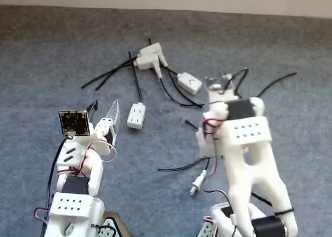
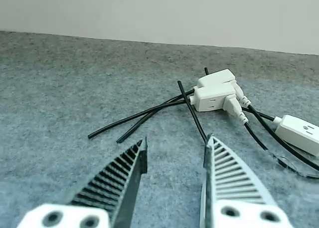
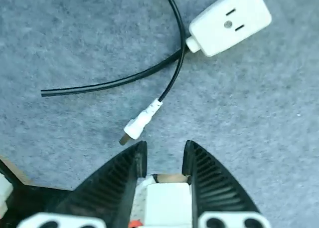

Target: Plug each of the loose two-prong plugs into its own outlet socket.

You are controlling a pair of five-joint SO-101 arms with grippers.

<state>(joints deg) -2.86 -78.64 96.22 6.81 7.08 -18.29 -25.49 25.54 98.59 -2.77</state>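
A loose white two-prong plug [image 1: 196, 185] [image 3: 134, 130] lies on the grey carpet just off my right gripper's [image 3: 164, 153] open, empty black fingers. A white outlet socket [image 3: 229, 21] rests farther out, face up. My left gripper [image 1: 104, 110] [image 2: 177, 140] hovers open and empty over the carpet. Beside it lies a white outlet [image 1: 136, 115] on a black cord. Far ahead, two white outlet blocks [image 1: 150, 58] [image 2: 214, 91] sit together, seemingly with plugs seated in them. Another empty outlet [image 1: 189, 82] [image 2: 299, 130] lies to their right.
Loose black cords [image 1: 106, 76] [image 2: 139, 118] fan out across the carpet, and one cut cord end [image 3: 45, 92] lies near the loose plug. A small clear piece [image 1: 218, 83] sits by the right arm's [image 1: 249, 143] elbow. A pale wall [image 2: 159, 8] borders the far side.
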